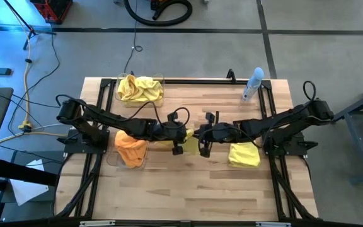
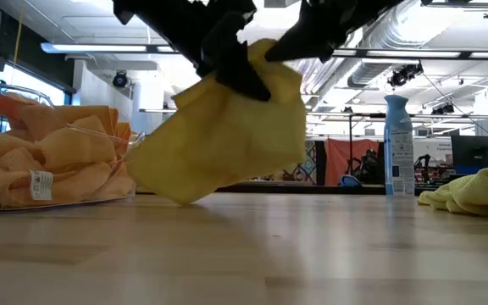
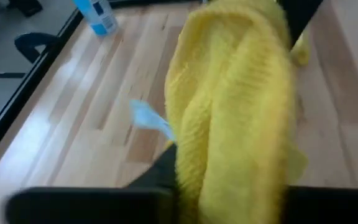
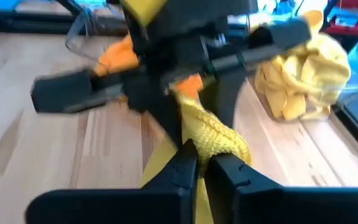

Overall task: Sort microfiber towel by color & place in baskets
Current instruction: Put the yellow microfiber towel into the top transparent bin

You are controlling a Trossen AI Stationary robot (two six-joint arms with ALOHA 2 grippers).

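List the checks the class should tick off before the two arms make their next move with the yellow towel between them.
1. Right claw gripping the yellow towel: ok, it is pinched shut on it.
2. Left claw has a firm hold too: cannot tell, it is at the towel but the grip is hidden.
3. Towel lifted clear of the table: cannot tell, the lowest corner hangs near the wood.
4. Basket of yellow towels holds only yellow: ok.
5. Basket of orange towels holds only orange: ok.
6. All towels sorted: not ok, a spare yellow towel lies loose beside the right arm.
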